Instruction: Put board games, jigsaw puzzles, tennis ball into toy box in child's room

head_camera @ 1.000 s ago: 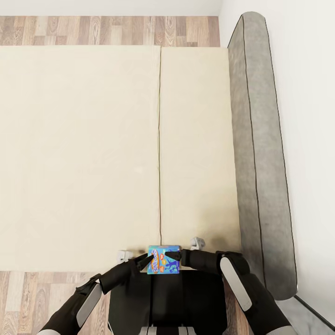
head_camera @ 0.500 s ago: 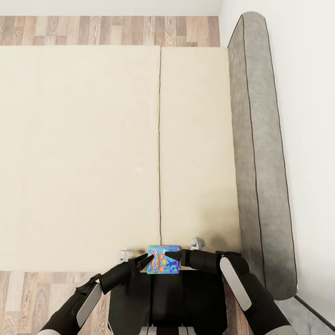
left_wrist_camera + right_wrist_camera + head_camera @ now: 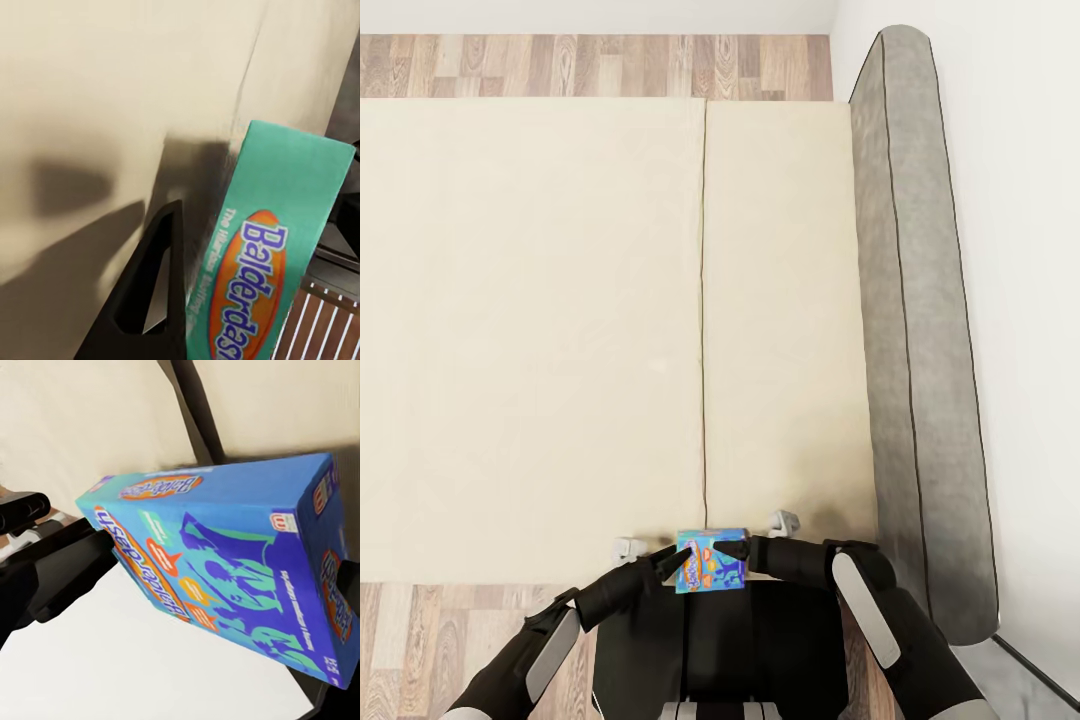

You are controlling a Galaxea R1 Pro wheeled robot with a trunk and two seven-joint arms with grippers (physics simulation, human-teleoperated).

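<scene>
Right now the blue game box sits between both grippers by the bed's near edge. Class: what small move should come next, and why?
Probably draw the blue game box back towards the trunk, clear of the bed. The left gripper and right gripper press its opposite ends, and it seems to be held above the mattress edge. The toy box is not in sight, so carrying comes after.
</scene>
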